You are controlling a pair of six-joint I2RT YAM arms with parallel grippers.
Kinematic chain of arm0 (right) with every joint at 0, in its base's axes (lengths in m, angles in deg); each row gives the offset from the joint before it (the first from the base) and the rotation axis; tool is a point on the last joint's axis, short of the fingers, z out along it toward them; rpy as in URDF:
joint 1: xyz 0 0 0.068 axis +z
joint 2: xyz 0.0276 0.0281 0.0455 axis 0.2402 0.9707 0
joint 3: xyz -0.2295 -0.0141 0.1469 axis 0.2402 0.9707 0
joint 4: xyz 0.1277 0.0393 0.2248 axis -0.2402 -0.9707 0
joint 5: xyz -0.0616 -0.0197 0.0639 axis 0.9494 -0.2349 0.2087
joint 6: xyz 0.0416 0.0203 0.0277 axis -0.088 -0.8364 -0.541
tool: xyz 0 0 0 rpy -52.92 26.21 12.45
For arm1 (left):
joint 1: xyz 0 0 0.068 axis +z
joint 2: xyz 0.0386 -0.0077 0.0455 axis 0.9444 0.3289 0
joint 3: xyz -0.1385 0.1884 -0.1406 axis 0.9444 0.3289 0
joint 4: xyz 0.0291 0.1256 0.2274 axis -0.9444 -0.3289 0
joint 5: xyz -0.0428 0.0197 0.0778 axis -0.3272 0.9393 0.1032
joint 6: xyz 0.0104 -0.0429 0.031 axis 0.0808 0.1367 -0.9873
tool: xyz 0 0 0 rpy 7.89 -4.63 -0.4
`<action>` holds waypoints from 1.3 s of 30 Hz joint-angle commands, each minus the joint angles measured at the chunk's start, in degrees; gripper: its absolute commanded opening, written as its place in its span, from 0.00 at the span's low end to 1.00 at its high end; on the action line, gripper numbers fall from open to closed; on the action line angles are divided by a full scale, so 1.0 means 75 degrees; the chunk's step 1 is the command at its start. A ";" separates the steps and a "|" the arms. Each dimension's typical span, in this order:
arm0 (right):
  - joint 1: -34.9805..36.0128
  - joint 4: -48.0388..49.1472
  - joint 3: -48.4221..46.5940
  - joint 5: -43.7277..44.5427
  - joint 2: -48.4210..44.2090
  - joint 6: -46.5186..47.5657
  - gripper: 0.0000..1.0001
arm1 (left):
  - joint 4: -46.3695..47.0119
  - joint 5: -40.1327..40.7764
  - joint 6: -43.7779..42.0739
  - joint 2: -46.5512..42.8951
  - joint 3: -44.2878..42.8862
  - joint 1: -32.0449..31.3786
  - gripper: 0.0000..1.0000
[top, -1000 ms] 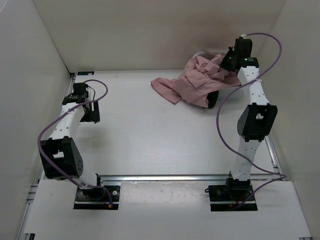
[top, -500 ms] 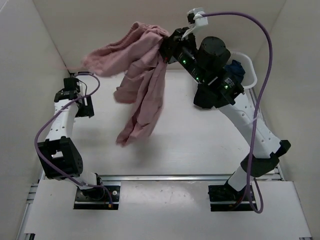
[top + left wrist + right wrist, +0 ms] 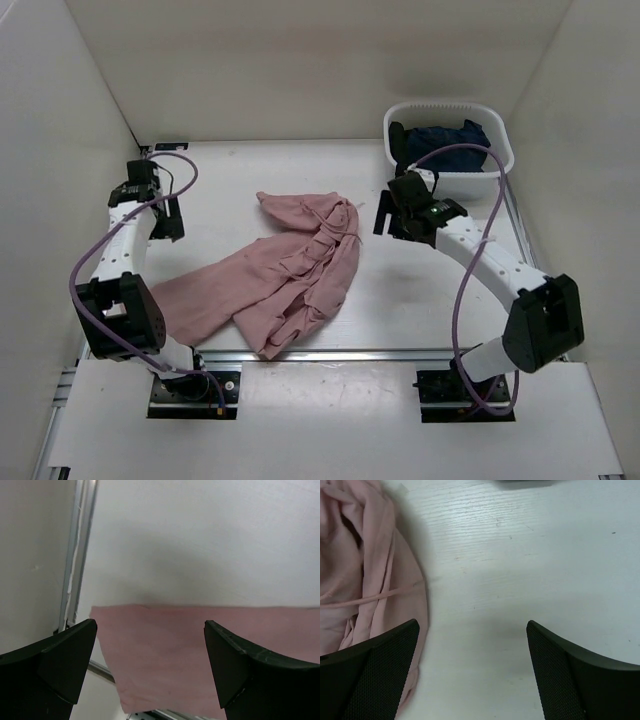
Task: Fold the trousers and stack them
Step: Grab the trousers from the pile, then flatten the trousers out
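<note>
No legible txt, labels, brand marks, nos. or signs in any view.

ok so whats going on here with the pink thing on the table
Two robot arms are set up to fold a pair of pink trousers, which lie crumpled and unfolded in the middle of the table. Neither arm holds them. The right tool is open over bare table just right of the trousers, and the left tool is open near the left wall. A dark navy garment sits in the white basket at the far right.
</note>
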 commanded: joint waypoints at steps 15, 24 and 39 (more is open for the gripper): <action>0.0103 0.0731 -0.1536 -0.2164 0.2282 0.0527 0.87 | 0.0093 0.0241 0.0045 -0.0957 0.4605 -0.1307 1.00; -0.0437 0.0920 -0.0569 -0.3422 0.2312 0.0079 0.00 | 0.1218 0.1120 0.0045 0.0437 0.4457 -0.1649 0.14; 0.0371 -0.1082 0.2541 -0.5364 -0.0903 0.2213 0.13 | 0.0236 0.1801 0.0045 0.2827 -0.2646 -0.1649 0.27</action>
